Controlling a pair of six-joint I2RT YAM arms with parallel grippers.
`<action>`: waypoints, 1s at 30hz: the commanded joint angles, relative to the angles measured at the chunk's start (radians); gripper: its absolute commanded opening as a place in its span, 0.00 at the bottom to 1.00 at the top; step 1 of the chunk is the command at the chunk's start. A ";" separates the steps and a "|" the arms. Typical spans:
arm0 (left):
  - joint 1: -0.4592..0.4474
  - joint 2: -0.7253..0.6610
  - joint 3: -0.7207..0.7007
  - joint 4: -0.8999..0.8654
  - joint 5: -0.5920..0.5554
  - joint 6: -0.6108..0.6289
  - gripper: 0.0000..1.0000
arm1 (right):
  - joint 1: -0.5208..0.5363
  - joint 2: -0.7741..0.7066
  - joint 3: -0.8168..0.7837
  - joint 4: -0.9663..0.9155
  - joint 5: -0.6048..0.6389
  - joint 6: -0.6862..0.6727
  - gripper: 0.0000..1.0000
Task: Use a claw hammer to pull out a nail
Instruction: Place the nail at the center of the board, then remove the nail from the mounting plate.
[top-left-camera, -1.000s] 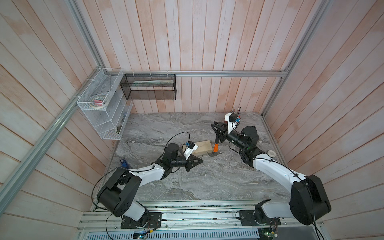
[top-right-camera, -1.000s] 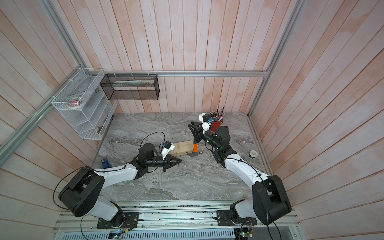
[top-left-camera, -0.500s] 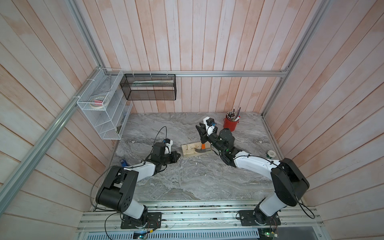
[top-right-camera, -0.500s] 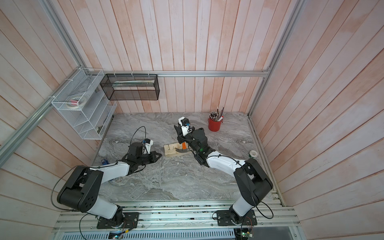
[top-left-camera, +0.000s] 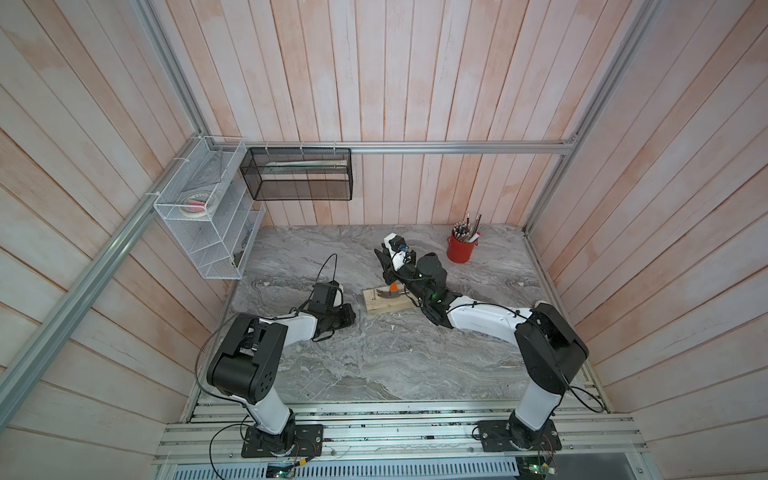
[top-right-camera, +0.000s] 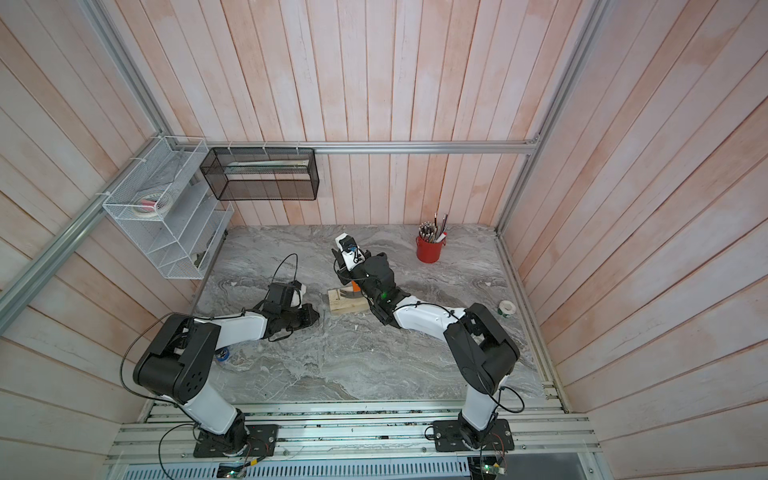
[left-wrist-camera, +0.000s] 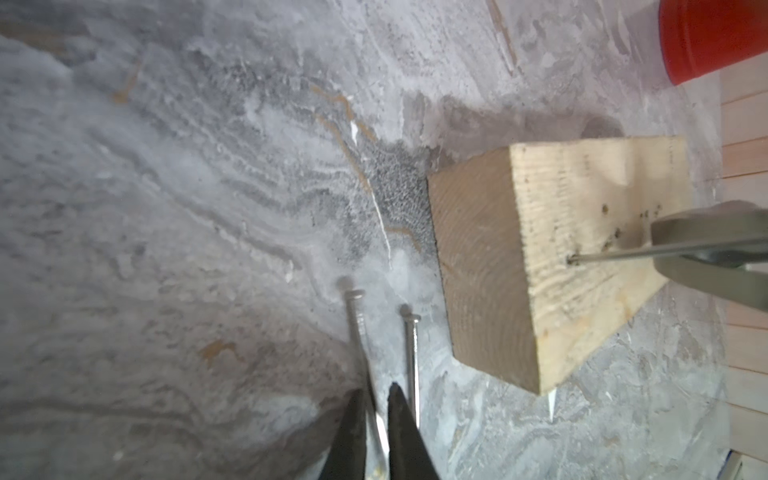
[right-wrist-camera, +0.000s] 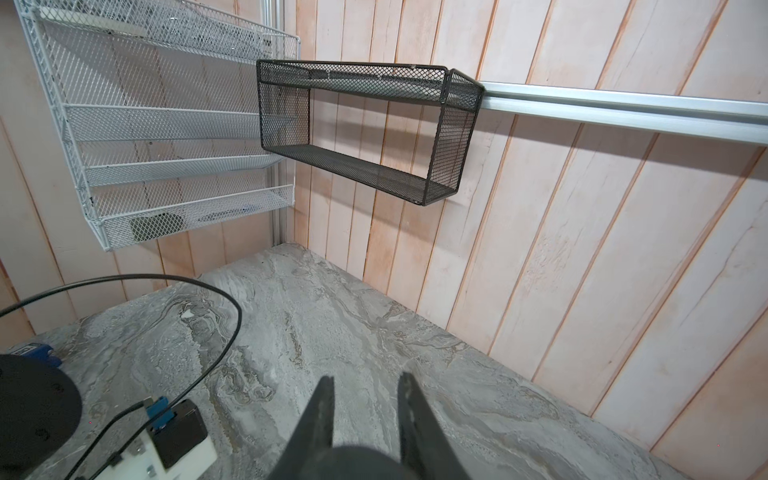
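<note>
**Front edge.** Both arm bases sit on the aluminium rail (top-left-camera: 399, 432). A grey, marble-patterned bench (top-left-camera: 395, 361) runs from there to the planked back wall.

**Left arm.** It lies low across the bench. The left claw (left-wrist-camera: 376, 388) is down at the surface, near the end face of a pale rectangular wooden block (left-wrist-camera: 490, 270). Its jaws stand a narrow slit apart. A thin steel loose nail (left-wrist-camera: 356, 328) lies flat with its shank running into that slit, but I cannot tell whether it is pinched. A second loose nail (left-wrist-camera: 411, 353) lies just beside it, outside the jaws. Both heads point away from the claw.

**Mid-bench.** The block lies flat in both top views. A steel nail (left-wrist-camera: 615, 254) stands out of its top face with a long shank exposed. The claw hammer (top-left-camera: 390, 293) has a silver head, an orange upper shaft and a black lower handle. It rests head-down on the block, and in the left wrist view its forked end sits astride that shank.

**Right arm.** The hammer's handle rises from the block into the right claw (right-wrist-camera: 366, 376), which is closed on the black grip. The dark handle shows between the finger bases.

**Rear.** A red cylindrical pot (top-left-camera: 460, 251) of pencils stands towards the back right corner, well apart from the block. A black mesh shelf (top-left-camera: 299, 174) hangs on the back wall, and a white wire rack (top-left-camera: 199, 232) on the left wall.
</note>
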 joint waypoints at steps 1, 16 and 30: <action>-0.001 0.032 0.008 -0.041 -0.006 0.021 0.21 | 0.013 0.007 0.059 0.072 -0.003 -0.023 0.00; 0.000 -0.074 0.004 0.036 0.118 -0.001 0.32 | 0.031 0.049 0.127 0.016 -0.012 -0.051 0.00; -0.004 0.033 0.053 0.212 0.209 -0.045 0.34 | 0.041 0.078 0.174 -0.014 -0.008 -0.053 0.00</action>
